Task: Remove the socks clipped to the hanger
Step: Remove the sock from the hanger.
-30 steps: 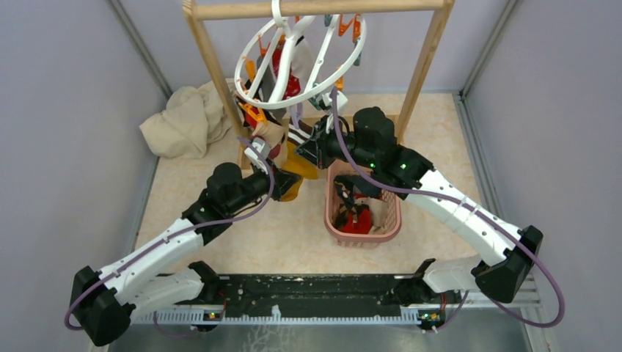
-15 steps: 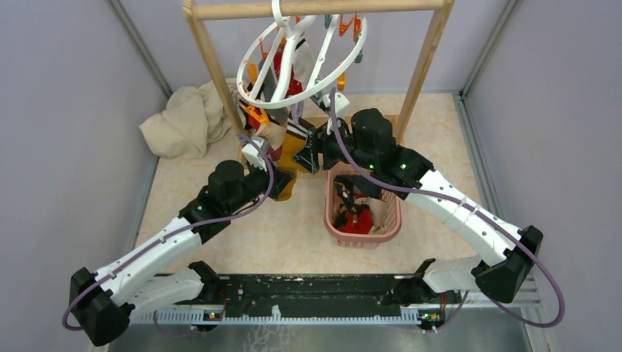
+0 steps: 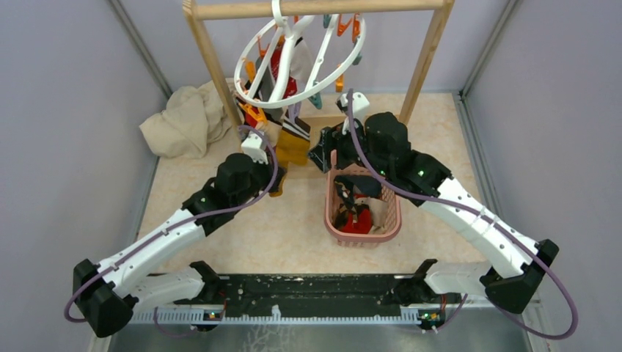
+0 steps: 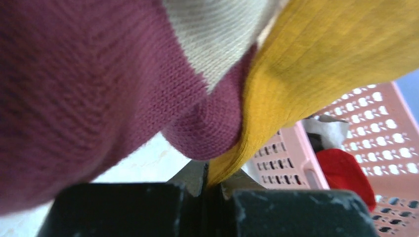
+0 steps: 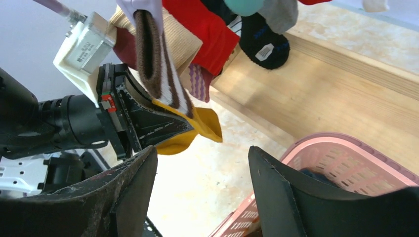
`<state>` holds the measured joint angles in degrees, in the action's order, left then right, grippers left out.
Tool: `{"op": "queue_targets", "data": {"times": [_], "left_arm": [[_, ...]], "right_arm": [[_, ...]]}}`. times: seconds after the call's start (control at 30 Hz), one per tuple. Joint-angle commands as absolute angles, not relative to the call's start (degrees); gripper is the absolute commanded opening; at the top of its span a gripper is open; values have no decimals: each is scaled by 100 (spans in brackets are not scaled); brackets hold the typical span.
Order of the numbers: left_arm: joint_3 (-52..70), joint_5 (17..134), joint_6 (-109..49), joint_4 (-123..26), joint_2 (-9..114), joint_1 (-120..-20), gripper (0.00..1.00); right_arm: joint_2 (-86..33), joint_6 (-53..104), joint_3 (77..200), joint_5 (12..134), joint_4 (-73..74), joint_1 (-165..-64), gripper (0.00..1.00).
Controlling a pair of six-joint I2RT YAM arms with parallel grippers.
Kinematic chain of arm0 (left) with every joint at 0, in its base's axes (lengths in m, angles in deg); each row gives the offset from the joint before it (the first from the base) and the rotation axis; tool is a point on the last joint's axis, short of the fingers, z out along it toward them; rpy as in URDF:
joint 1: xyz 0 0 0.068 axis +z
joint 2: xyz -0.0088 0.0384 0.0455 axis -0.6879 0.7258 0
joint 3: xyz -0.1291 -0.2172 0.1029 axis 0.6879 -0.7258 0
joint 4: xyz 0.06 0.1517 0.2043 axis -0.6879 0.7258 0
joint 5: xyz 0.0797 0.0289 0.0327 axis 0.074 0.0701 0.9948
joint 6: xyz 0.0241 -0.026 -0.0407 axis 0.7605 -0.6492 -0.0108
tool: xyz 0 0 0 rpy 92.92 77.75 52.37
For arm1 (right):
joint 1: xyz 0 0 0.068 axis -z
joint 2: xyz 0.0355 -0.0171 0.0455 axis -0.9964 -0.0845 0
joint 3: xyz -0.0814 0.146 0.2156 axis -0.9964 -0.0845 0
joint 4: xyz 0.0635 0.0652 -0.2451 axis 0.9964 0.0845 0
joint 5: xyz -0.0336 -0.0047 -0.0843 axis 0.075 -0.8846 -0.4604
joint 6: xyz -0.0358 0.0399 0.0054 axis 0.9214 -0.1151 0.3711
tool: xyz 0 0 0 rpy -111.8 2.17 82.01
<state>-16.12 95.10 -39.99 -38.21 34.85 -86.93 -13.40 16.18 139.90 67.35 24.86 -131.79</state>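
The white ring hanger (image 3: 293,70) hangs tilted from the wooden rack, with several socks clipped below it. My left gripper (image 3: 281,174) is shut on the lower end of the mustard yellow sock (image 4: 316,64). A maroon and cream sock (image 4: 99,94) presses against that camera. In the right wrist view the mustard sock (image 5: 195,133) sits in the left gripper (image 5: 148,123), under its own brown and white striped part (image 5: 158,64), a red sock (image 5: 207,29) and a black sock (image 5: 267,44). My right gripper (image 5: 202,173) is open and empty, just right of the socks (image 3: 293,143).
The wooden rack (image 3: 315,7) stands at the back on a wooden base (image 5: 321,84). A pink lattice basket (image 3: 364,240) holding red, black and white socks sits below the right gripper (image 3: 320,155). A crumpled beige cloth (image 3: 183,121) lies at the back left.
My right gripper has opened, let go of the socks and drawn back to the right. The left gripper has moved slightly left with the mustard sock. The hanger has swung slightly.
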Motion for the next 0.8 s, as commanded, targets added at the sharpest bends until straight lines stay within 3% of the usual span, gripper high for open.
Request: {"op": "queue_targets", "data": {"times": [0.0,0.53,0.63,0.77], "left_arm": [[-1359,10241,-4119,-3409,3717,-8767,0],[-963,11563,-4431,-2897,3760,-9135,0],[-824,11630,-4409,-2890,3777,-9276,0],[-703,11740,-4390,-2851,3849,-9379,0]], "right_arm": [[-896,1656,13912,6279,2436,-13122,68],[-666,1768,13855,6068,2335,-13112,65],[-705,1814,13951,6264,2216,-13109,57],[-834,1817,14232,6794,1990,-13108,37]]}}
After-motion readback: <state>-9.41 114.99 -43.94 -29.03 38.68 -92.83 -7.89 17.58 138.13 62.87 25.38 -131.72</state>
